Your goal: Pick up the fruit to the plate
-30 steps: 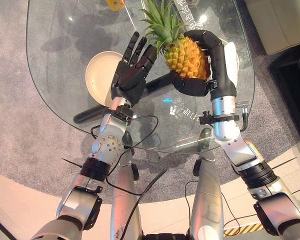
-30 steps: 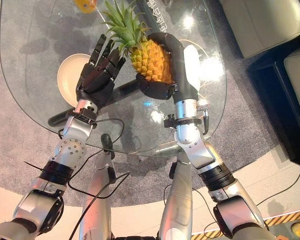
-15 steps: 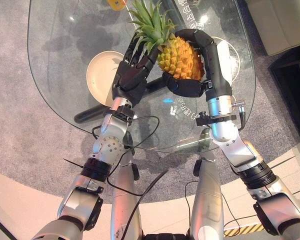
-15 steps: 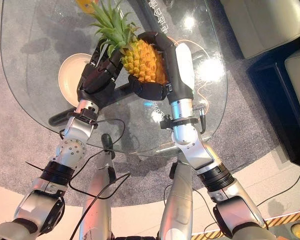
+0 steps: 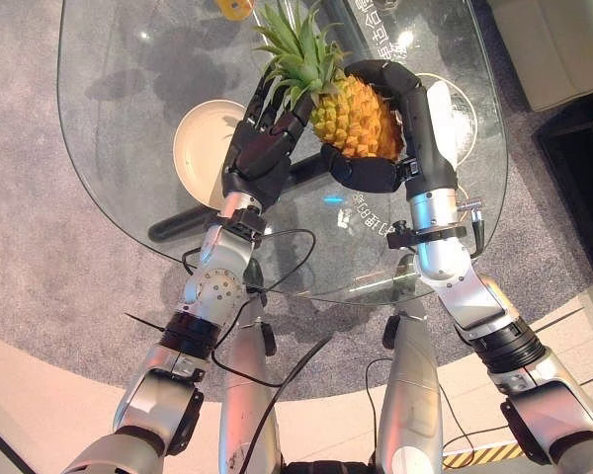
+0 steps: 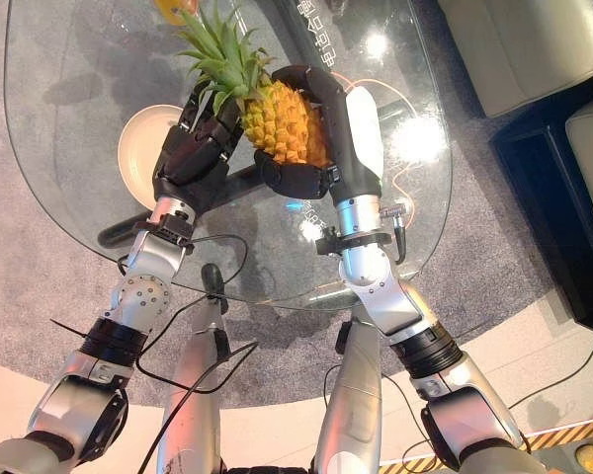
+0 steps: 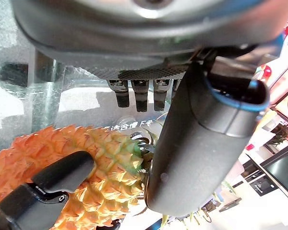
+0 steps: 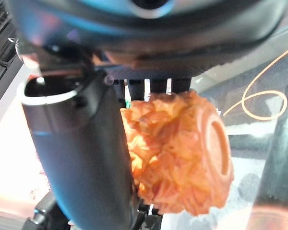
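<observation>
Your right robot hand [image 5: 376,158] is clamped round the pineapple [image 5: 354,117], held above the glass desk [image 5: 119,69]; left robot hand [image 5: 262,148] braces the crown [image 5: 296,54] with relaxed, straight fingers. Plate [image 5: 200,148] sits left, under that hand. Risk: fruit rolls out of a one-sided grip, or the left arm blocks the drop.

Light was bright and came from above; white glare spots sat on the glass table [image 5: 128,109] near its far edge; soft shadows fell through it onto the grey carpet [image 5: 40,247]; in the wrist views the near dark housings were blurred, backgrounds washed out.
</observation>
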`<state>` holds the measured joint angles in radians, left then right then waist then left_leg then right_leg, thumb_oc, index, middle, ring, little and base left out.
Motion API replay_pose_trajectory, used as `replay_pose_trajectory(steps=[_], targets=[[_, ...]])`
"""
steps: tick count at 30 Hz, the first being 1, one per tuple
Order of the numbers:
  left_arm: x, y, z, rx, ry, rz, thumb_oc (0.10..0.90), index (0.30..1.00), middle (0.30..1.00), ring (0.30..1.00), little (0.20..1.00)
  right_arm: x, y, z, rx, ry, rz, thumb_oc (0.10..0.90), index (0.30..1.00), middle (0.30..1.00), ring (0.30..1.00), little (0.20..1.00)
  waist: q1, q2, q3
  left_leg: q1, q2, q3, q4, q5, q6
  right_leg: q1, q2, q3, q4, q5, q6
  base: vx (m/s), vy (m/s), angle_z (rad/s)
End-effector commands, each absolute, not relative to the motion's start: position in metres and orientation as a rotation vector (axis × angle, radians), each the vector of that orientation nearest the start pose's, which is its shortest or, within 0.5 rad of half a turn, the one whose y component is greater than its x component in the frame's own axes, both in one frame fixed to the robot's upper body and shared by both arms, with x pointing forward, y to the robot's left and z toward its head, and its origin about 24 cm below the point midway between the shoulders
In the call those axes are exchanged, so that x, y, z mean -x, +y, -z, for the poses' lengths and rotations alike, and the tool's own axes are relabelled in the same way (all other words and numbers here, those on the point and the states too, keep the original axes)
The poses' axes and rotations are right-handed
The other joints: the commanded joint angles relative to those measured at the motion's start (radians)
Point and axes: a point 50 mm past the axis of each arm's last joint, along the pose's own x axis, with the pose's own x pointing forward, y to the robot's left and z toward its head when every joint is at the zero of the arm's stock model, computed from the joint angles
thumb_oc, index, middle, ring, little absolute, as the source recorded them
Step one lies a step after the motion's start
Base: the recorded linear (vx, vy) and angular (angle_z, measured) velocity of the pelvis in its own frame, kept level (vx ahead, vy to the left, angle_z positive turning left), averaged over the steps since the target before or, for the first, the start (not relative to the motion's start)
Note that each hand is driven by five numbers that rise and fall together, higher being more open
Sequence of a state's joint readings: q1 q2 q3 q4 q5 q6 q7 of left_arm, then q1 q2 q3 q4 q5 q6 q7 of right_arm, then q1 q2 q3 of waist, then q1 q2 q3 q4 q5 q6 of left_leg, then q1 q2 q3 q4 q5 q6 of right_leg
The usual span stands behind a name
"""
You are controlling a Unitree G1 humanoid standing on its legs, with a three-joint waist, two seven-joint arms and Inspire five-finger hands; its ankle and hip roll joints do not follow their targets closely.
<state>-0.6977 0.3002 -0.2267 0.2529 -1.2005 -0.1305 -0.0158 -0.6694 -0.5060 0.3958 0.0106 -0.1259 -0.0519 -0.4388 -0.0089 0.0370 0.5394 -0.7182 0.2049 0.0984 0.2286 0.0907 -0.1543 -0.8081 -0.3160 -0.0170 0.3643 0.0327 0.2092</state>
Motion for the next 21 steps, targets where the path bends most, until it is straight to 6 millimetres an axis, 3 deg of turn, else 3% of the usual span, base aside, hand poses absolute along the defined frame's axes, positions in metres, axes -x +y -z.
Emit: replay_pose_trajectory(steps=[1,21], targets=[[-0.3246,0.0981,-0.2637,0.812,-0.618,0.697,0.8,0.9,0.9,0.9,0.9,-0.2751,-0.0803,-0.2871,0.444,-1.172,-0.11,0.1,0.3,0.3,0.3,0.2,0.0,0.003,-0.019,-0.045,-0.034,-0.049,0.091,-0.046,0.032,0.028,-0.008,-0.09,-0.008,0.016,-0.034,0.0,0.0,0.0],[-0.3151,0.0902,-0.2685,0.685,-0.645,0.807,0.8,0.9,0.9,0.9,0.9,-0.2792,-0.0815,-0.2845,0.499,-1.119,-0.139,0.1,0.3,0.3,0.3,0.2,0.003,-0.003,-0.019,-0.05,-0.035,-0.056,0.096,-0.047,0.034,0.023,-0.006,-0.091,0.001,0.015,-0.034,0.0,0.0,0.0]])
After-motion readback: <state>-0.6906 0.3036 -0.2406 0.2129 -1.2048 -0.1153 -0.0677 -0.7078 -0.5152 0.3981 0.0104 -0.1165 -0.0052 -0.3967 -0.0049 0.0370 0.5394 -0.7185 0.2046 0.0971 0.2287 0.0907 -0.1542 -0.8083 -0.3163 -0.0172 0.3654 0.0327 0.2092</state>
